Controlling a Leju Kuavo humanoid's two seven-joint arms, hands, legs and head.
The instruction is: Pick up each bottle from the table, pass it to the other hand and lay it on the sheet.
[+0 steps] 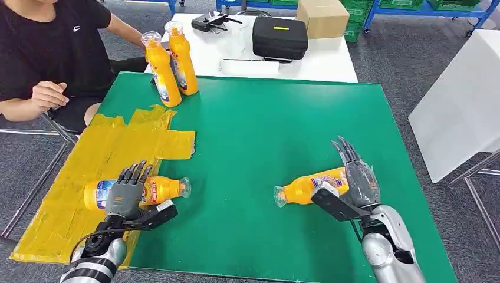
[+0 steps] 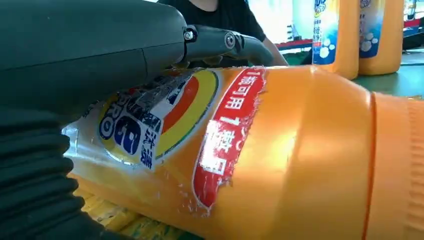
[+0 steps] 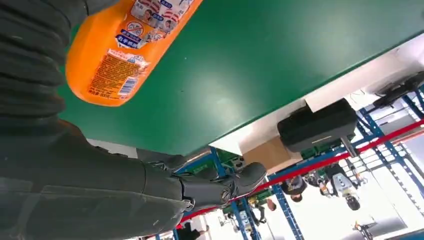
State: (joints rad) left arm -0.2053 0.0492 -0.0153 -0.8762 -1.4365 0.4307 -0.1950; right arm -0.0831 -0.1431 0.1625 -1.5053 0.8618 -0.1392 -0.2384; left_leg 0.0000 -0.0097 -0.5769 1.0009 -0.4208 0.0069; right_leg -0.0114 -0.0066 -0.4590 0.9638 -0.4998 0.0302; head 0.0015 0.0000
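Green bench (image 1: 265,135), yellow sheet (image 1: 106,153) taped along its left edge.

Left hand (image 1: 125,194) rests over a lying bottle on the sheet (image 1: 159,188), fingers laid across the label; whether it grips cannot be told. This bottle lies near the bench's front-left corner, long axis parallel to the front edge, cap end pointing toward the bench middle. In the left wrist view the label sits directly under the fingers (image 2: 220,42).

Right hand (image 1: 354,177) wide, fingers extended, just beside the base of a second lying bottle (image 1: 306,190) near the front-right. Its long axis is roughly parallel to the front edge, cap pointing left.

Two upright bottles (image 1: 171,65) stand at the far-left corner. A person (image 1: 47,53) sits beyond the left edge.
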